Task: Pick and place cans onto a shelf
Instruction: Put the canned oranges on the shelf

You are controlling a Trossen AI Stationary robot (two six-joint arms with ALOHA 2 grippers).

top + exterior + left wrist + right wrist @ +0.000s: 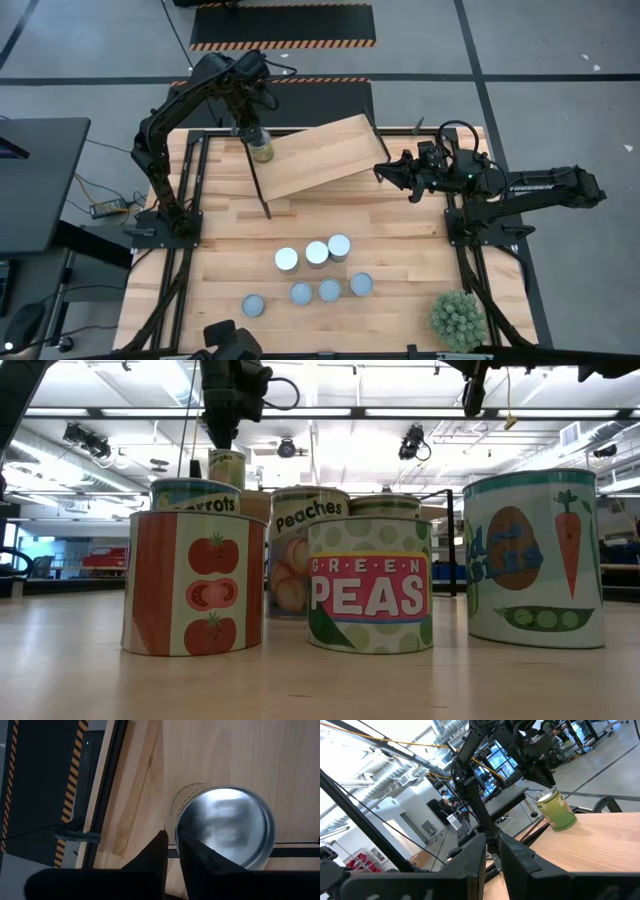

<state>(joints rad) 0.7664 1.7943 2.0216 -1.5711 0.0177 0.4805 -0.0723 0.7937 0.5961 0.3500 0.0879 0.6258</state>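
While poised above the can (261,148) at the shelf's (320,155) left corner, left gripper (250,130) nearly shut, free of it; right gripper (393,172) beside the shelf's right edge, jaws nearly together.

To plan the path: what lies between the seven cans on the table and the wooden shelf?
High view: bare tabletop between the seven silver-topped cans and the light wooden shelf.

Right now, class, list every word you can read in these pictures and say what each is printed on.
"GREEN PEAS": front can with the pink band, low view.
"Peaches": can behind it.
"...rrots", start hidden: can behind the tomato can, which shows pictures only.
Blue lettering on the carrot-and-peapod can: unreadable.
"TROSSEN" on the right arm, high view: barely legible.
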